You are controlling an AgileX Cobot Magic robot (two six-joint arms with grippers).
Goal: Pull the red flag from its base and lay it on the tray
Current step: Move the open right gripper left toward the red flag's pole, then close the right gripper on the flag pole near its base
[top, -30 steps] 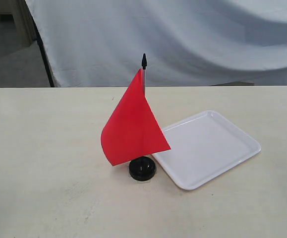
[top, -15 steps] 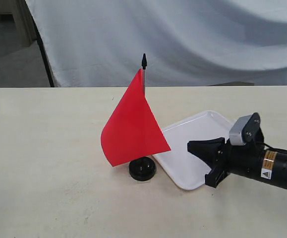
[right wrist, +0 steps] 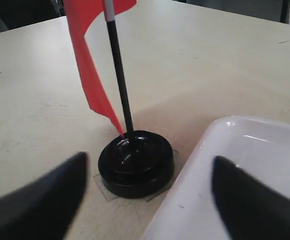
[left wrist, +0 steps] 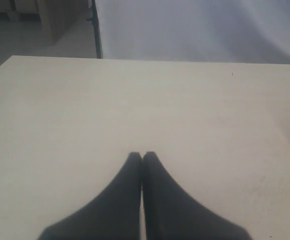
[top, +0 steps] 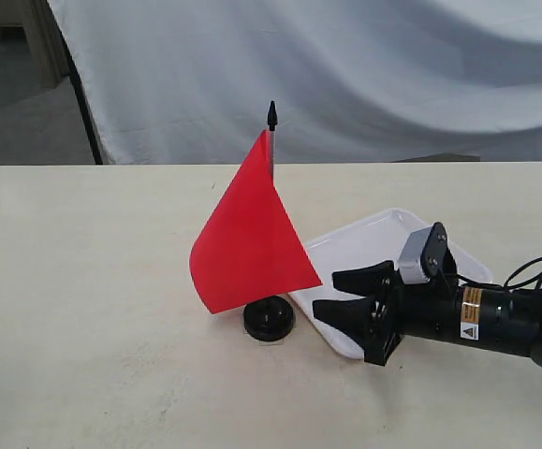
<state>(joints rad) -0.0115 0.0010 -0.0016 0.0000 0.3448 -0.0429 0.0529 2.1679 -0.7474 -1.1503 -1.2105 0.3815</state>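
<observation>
The red flag [top: 249, 238] stands upright on its thin black pole [right wrist: 119, 85], set in the round black base [top: 269, 319] on the table. The white tray [top: 411, 248] lies just right of the base. My right gripper [top: 331, 294] hangs open low over the tray's near-left corner, fingers pointing at the base, a short way from it. In the right wrist view the base [right wrist: 136, 163] sits ahead between the spread fingers [right wrist: 49, 197], the tray rim [right wrist: 195, 165] beside it. My left gripper [left wrist: 142, 156] is shut over bare table, empty, and absent from the exterior view.
A white cloth backdrop [top: 345, 75] hangs behind the pale table [top: 83, 281]. The right arm's black body [top: 495, 323] with cables stretches across the tray's near edge. A faint square outline [right wrist: 102, 187] is marked under the base.
The right arm entered from the right and has advanced leftward toward the base, its open fingers now over the tray's near-left corner. Flag, base and tray have not moved.
</observation>
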